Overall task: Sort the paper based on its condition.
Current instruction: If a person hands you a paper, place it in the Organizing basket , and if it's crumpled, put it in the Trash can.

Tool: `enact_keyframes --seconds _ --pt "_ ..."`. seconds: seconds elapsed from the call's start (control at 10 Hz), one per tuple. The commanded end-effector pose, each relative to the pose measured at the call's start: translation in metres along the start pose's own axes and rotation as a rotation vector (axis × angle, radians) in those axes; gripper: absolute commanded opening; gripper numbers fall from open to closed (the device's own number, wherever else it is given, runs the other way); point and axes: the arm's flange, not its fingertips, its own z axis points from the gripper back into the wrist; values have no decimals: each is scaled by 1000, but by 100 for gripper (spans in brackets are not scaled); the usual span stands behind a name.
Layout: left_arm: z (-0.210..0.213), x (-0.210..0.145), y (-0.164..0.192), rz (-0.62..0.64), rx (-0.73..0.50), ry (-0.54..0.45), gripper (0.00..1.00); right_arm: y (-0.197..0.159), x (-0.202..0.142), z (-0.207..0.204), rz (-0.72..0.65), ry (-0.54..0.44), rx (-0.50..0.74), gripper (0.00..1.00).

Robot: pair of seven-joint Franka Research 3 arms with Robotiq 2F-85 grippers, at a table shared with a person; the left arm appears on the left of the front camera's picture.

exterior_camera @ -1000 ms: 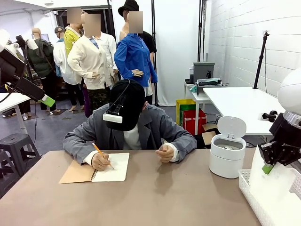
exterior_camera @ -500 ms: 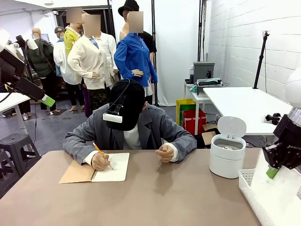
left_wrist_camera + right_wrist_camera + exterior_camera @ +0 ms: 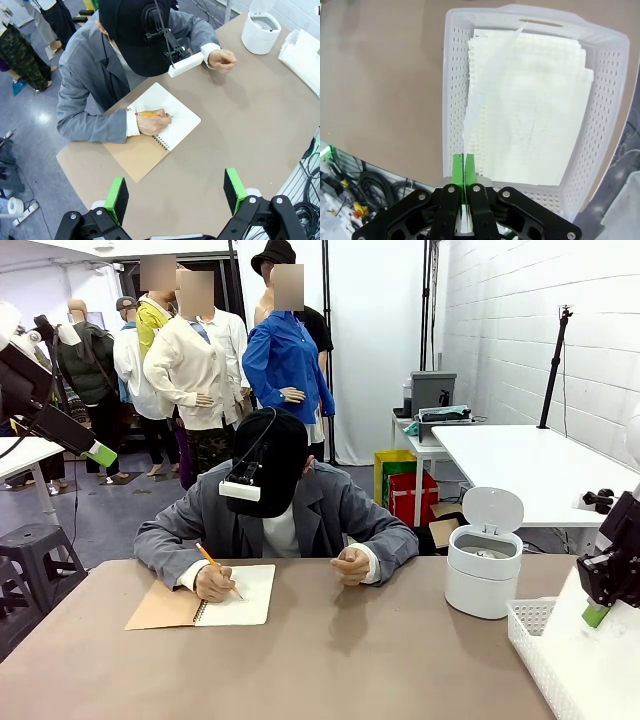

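Right arm has slid further toward the picture's right edge and a bit lower than a second ago, taking its paper along. Nothing else has budged.

Biggest to smallest: the brown counter point(image 3: 350, 660) is mostly bare. At the far side, a person in a grey jacket point(image 3: 320, 515) leans over a spiral notebook with the brown cover point(image 3: 235, 595), pencil point(image 3: 213, 562) in use. Off to the right there's a white perforated plastic basket point(image 3: 451, 100) with a stack of white sheets point(image 3: 535, 115) already lying flat in it, and just behind it a white round bin point(image 3: 483, 570) with its lid flipped up.

The right hand point(image 3: 464, 160) has its green pads pressed together on one edge of a thin white paper sheet point(image 3: 480, 90), which hangs floppy over the basket, roughly above the wall nearest the counter's middle. The left hand point(image 3: 176, 192) is spread wide with nothing in it, parked high over the counter's left end.

What I'd worry about: that sheet is pinched by one edge only and it's curling. If it gets let go where it hangs now, I think it could drape over the basket wall or slide out onto the counter instead of settling on the stack. Lowering it too steeply could also catch the free edge on the rim and crease it, which is awkward when condition is the whole point.
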Motion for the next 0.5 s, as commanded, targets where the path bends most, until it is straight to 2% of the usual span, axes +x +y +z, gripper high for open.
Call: enact_keyframes --seconds 0.0,0.4 --pt "0 0 0 -3 1 0 100 -4 -77 -80 31 9 -11 0" --pt "0 0 0 -3 1 0 100 -4 -76 -94 31 10 -25 0"
